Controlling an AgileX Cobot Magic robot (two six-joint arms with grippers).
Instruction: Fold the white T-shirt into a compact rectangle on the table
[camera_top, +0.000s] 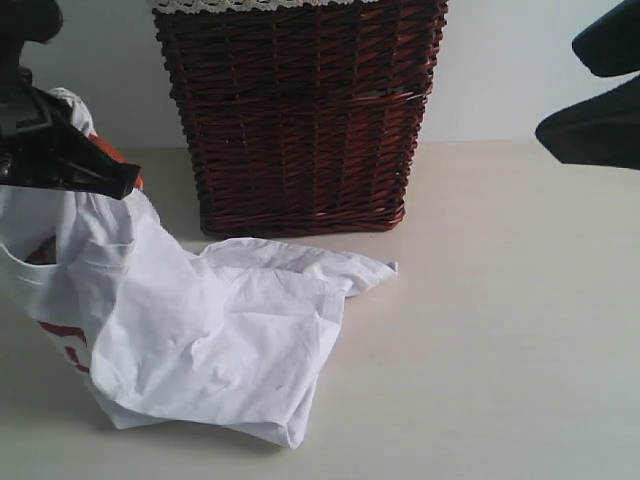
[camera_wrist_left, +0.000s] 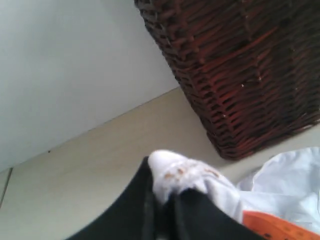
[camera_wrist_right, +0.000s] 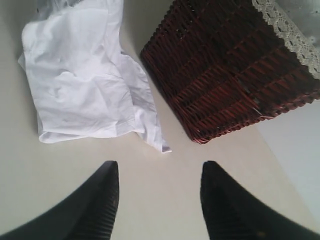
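Note:
The white T-shirt (camera_top: 220, 330) lies crumpled on the table (camera_top: 500, 330) at the left, with one end lifted off the surface. My left gripper (camera_top: 120, 182) is shut on a bunched fold of the shirt (camera_wrist_left: 175, 175) and holds it up at the far left; red print shows beside the fingers (camera_wrist_left: 270, 227) and low on the shirt (camera_top: 62, 345). My right gripper (camera_wrist_right: 159, 172) hangs open above bare table, its fingertips (camera_wrist_right: 107, 172) apart and empty, short of the shirt's nearest corner (camera_wrist_right: 161, 146). In the exterior view it is at the upper right (camera_top: 600, 100).
A dark red-brown wicker basket (camera_top: 300, 120) with a lace-trimmed liner (camera_wrist_right: 280, 22) stands at the back centre, right behind the shirt. A pale wall rises behind the table. Bare table stretches to the right of the shirt.

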